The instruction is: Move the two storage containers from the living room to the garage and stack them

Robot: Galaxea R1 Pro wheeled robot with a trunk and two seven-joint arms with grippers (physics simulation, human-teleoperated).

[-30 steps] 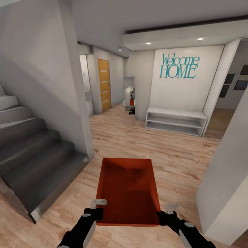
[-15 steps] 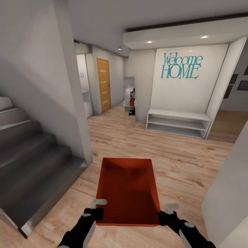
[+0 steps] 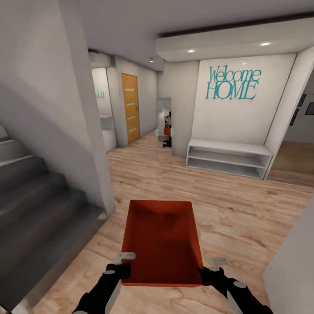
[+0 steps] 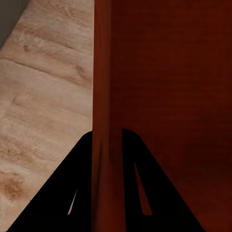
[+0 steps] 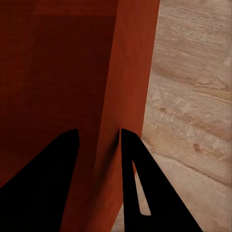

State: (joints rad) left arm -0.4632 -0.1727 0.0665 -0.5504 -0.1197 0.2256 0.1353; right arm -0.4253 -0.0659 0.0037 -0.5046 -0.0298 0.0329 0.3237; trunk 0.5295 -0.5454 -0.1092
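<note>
The left pincer (image 3: pixel 123 264) is closed down onto the near left corner of the storage container (image 3: pixel 162 242), one finger on each side of the thin orange-red wall; the left wrist view shows this plainly, the two dark fingers (image 4: pixel 140 183) flanking the wall (image 4: pixel 104 121) with wood planks to one side and the box's dark interior to the other. The right pincer (image 3: pixel 214 269) does the same at the near right corner, and its own camera shows the wall (image 5: pixel 128 96) pinched narrowly between its fingers (image 5: pixel 133 174). Both pincers are nearly closed, open only by the wall's thickness.

From the head view, the container hangs between the two black arms, held level above the light wood-plank floor (image 3: pixel 235 209), its open top facing up and nothing visible inside. The wrist cameras give the grip but little of the surroundings; the head camera gives the room but cannot show the fingers straddling the walls.

Further out, dark grey stairs (image 3: pixel 39 205) climb at the left beside a pale wall. Ahead stands a low white shelf unit (image 3: pixel 229 158) under teal "Welcome HOME" lettering (image 3: pixel 233 83). A corridor runs back to an orange-wood door (image 3: pixel 131 107), and a tall narrow mirror (image 3: pixel 164 122) on the corner reflects a small figure with something orange-red.
</note>
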